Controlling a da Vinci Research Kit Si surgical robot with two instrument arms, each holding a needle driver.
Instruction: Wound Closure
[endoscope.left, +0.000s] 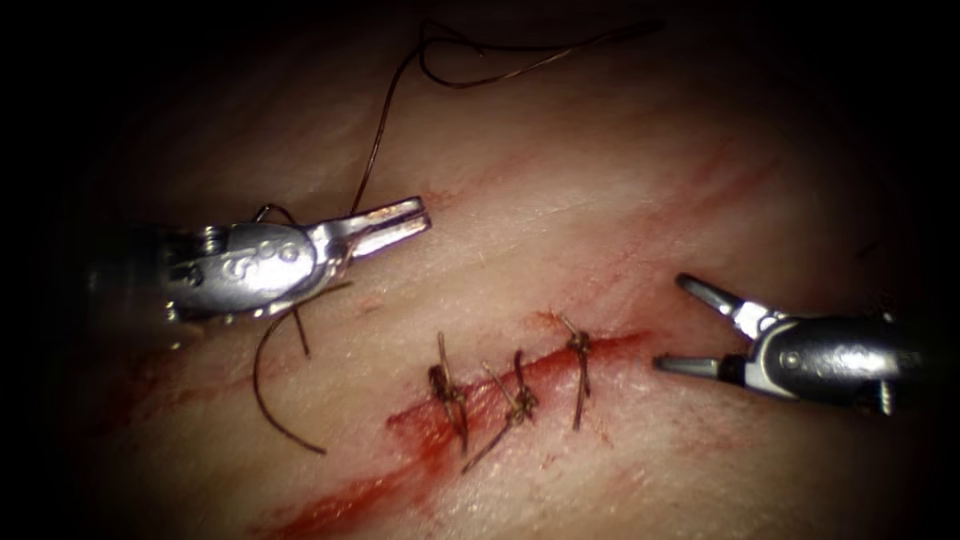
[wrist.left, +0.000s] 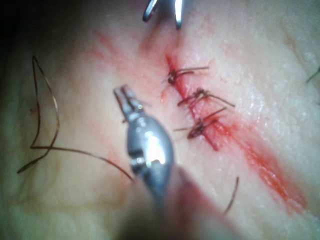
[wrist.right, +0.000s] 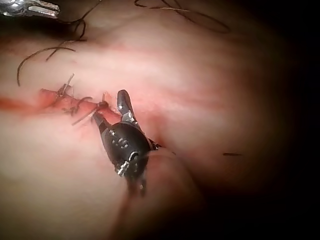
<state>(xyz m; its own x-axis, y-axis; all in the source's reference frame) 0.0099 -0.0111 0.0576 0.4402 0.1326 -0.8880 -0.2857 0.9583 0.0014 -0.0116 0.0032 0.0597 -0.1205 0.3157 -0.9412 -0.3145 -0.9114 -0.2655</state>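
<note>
While the left tool (endoscope.left: 385, 225) is clamped on limp, slippery thread (endoscope.left: 385, 120) left of the cut (endoscope.left: 520, 385), the right tool (endoscope.left: 690, 325) gapes empty; needle (endoscope.left: 275, 400), stiff and curved, lies loose, likely best gripped mid-curve.

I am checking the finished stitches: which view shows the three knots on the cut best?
The endoscope view: all three knots lie unobstructed. The left wrist view shows them softer. In the right wrist view the right claw overlaps one.

Legible markings: none. Silver steel wrist housing of left tool (endoscope.left: 255, 262) bears faint embossed characters, too indistinct to read with certainty.
</note>
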